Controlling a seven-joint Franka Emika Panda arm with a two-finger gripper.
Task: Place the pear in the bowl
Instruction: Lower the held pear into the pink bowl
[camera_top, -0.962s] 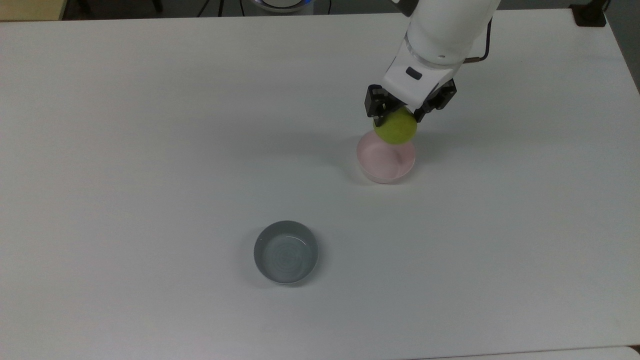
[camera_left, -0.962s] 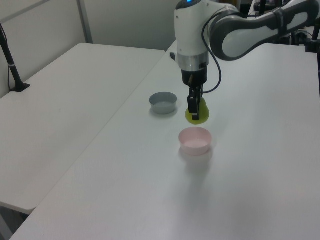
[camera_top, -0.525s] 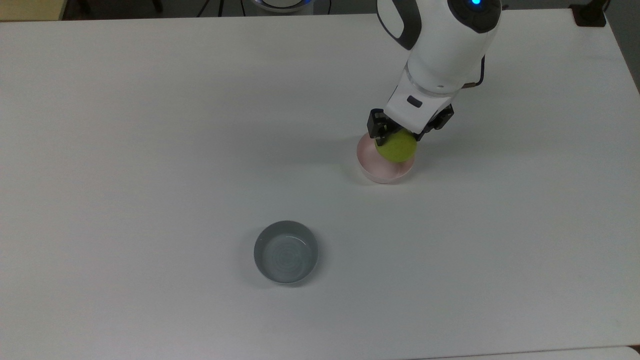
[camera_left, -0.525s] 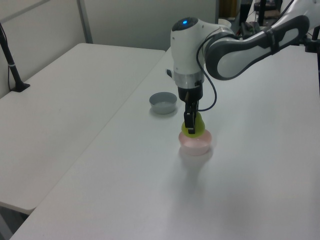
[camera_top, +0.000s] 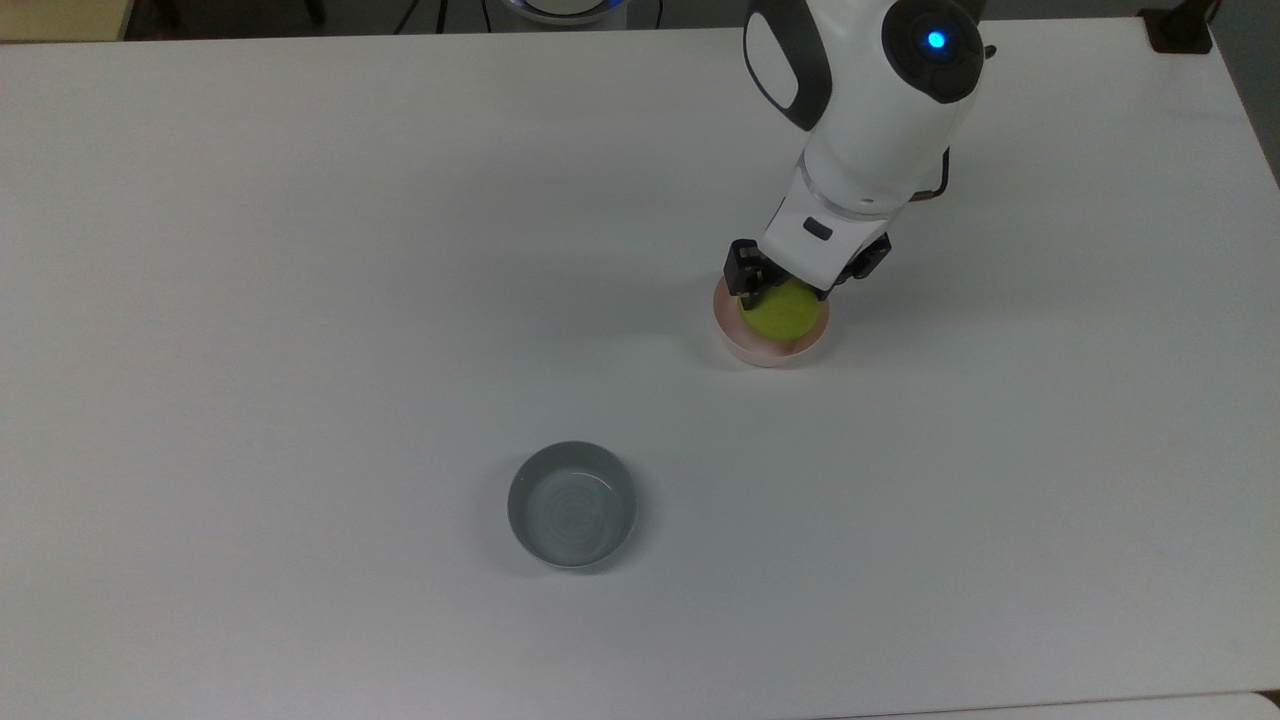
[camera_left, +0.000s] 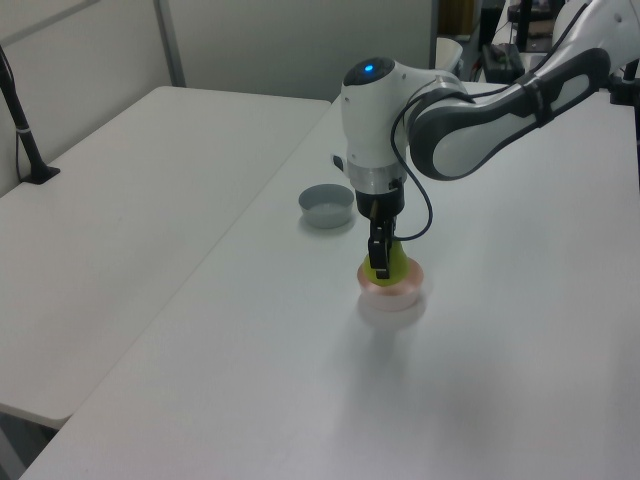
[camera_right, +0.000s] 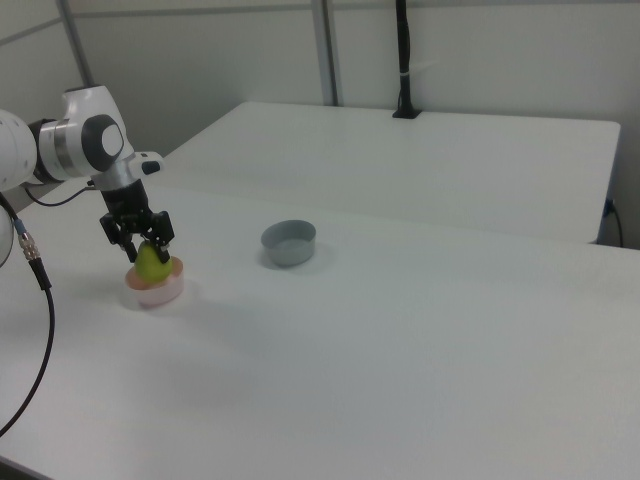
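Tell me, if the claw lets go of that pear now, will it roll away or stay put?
Probably stay put: the pear already sits low inside the pink bowl, whose wall should stop it. Its rounded body might lean against the rim. The gripper is shut on it.

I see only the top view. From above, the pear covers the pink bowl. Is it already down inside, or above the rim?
Observer: In the right view the pear has its bottom below the rim of the bowl; its top stands above.
Operator: Does the tool hold it?
Observer: Yes, in the right view the tool grips the pear's upper part from both sides.
Operator: Is it upright?
Observer: The right view suggests so, narrow end up.
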